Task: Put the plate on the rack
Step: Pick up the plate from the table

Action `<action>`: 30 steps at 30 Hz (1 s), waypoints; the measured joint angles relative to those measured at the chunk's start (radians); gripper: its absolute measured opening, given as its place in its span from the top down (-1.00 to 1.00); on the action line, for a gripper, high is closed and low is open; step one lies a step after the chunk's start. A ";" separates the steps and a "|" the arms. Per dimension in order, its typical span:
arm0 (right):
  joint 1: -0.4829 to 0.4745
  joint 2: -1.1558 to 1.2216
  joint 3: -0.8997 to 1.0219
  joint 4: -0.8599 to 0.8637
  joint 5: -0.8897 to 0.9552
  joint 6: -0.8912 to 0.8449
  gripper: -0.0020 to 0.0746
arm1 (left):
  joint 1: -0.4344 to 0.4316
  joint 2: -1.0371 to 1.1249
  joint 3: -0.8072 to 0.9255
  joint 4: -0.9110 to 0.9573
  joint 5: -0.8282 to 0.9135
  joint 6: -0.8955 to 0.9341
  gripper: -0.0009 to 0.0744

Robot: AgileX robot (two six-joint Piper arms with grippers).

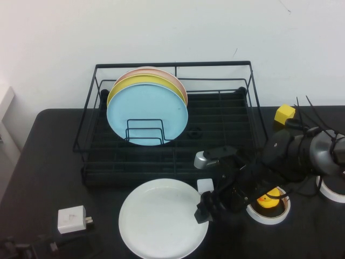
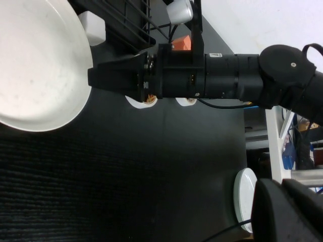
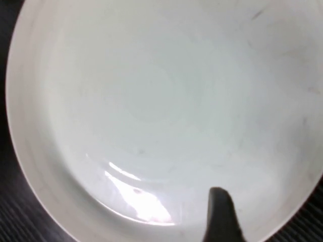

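White plate (image 1: 161,218) by my black right gripper (image 1: 204,209), black wire rack (image 1: 172,162) holding light blue plate (image 1: 146,110), yellow plate (image 1: 129,82), pink plate (image 1: 172,76)

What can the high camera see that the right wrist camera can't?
Only the high view shows the black rack holding the blue plate, the charger and the right arm. The left hand is partly in view. Only the right wrist view shows one fingertip over the plate's inside. Both show the white plate, with the right hand at its rim.
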 joint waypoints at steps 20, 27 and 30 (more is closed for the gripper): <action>0.000 0.094 -0.070 0.043 0.047 0.002 0.89 | 0.000 0.000 0.000 -0.002 0.006 0.008 0.98; 0.002 0.066 -0.070 0.023 0.184 -0.013 0.92 | 0.000 0.000 0.000 -0.069 0.006 0.021 0.98; 0.002 -0.006 -0.070 -0.006 0.222 -0.022 0.92 | 0.000 0.000 0.000 -0.126 0.006 0.032 0.98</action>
